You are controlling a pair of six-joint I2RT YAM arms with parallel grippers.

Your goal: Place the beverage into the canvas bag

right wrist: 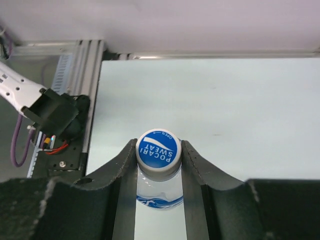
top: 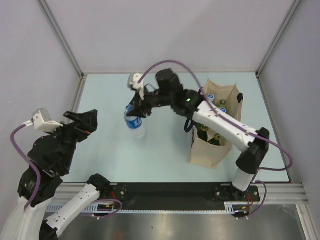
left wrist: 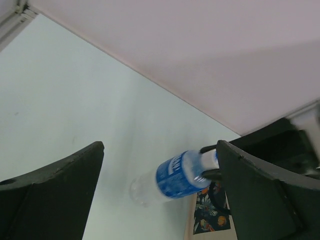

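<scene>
Right black two-finger gripper (top: 139,106): jaws clamped on neck of clear blue-capped plastic bottle (right wrist: 158,149). Right white-and-black arm (top: 225,125) stretched far forward-left from base. Left black two-finger gripper (top: 82,117): jaws wide, empty. Left black arm (top: 47,155) folded back, raised.

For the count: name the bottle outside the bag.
The blue-labelled bottle left of the bag, gripped at its top by the right hand; the other bottles sit inside.

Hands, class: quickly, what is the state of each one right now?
Left hand: open, holding nothing.
Right hand: closed on the Pocari Sweat bottle, just under its cap.
</scene>
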